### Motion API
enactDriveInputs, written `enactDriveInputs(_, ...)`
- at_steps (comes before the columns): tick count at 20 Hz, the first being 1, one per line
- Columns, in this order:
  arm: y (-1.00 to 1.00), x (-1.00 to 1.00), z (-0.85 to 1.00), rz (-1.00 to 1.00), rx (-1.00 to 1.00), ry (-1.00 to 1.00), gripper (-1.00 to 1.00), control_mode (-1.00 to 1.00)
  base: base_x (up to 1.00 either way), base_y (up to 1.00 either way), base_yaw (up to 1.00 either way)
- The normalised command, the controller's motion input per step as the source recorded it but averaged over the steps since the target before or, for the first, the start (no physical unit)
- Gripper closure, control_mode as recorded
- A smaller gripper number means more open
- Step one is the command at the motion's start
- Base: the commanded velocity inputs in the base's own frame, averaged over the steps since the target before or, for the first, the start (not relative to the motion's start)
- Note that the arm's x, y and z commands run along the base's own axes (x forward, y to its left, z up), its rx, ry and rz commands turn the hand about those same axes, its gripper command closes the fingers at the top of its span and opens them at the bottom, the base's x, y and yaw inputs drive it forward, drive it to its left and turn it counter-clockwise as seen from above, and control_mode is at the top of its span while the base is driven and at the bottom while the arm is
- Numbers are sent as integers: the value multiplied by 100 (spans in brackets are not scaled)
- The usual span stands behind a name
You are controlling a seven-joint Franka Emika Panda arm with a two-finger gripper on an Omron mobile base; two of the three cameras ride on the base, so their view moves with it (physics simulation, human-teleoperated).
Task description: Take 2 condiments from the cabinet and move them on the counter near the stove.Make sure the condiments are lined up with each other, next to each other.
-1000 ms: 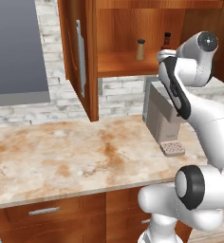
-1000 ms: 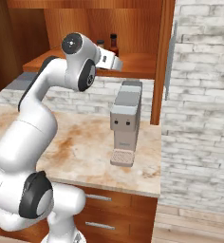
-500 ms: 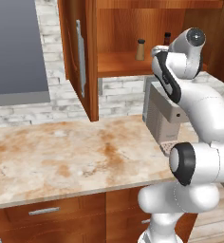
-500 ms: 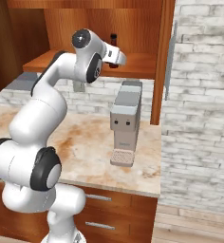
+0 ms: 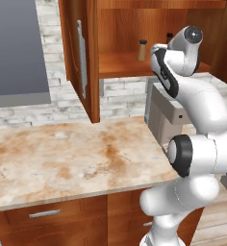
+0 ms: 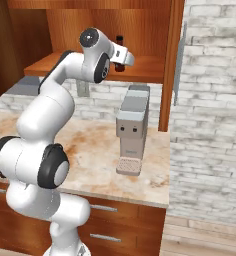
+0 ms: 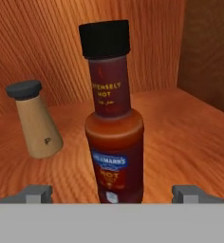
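Gripper (image 7: 112,194) is being held wide open, nothing gripped; the two fingertips (image 7: 36,193) are showing far apart at the bottom corners of the hand view. The sauce bottle (image 7: 112,124) is being framed dead centre between them, upright on the shelf (image 7: 180,142), dark red with black cap and a blue-banded label; contact with the fingers cannot be told, a gap is showing on both sides. The shaker (image 7: 34,119) is standing upright just beside the bottle, to its left in the hand view and slightly further back, tan body with dark top, not touching the bottle. In the right base view the gripper (image 6: 124,58) is being held at shelf height right in front of the bottle (image 6: 119,42), whose cap is peeking above the hand. In the left base view the shaker (image 5: 143,50) is sitting on the shelf of the open cabinet (image 5: 81,62), and the arm is reaching up into it. Below, the counter (image 5: 62,158) is carrying a grey coffee machine (image 6: 132,129) under the cabinet.
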Motion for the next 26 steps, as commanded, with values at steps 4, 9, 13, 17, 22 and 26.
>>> enactDriveInputs(4, 0, 30, -2, 0, 0, 0, -100, -100, 0, 0, 0)
enactDriveInputs(9, -1, 27, -4, 0, 0, 0, -100, -100, 0, 0, 0)
enactDriveInputs(13, -4, 26, -1, 0, 0, 0, -100, -100, 0, 0, 0)
enactDriveInputs(17, -9, 23, 0, 0, 0, 0, -100, -100, 0, 0, 0)
enactDriveInputs(22, -3, 21, -5, 0, 0, 1, 100, -100, 0, 0, 0)
enactDriveInputs(26, -3, 1, -1, 0, 0, 1, 100, -100, 0, 0, 0)
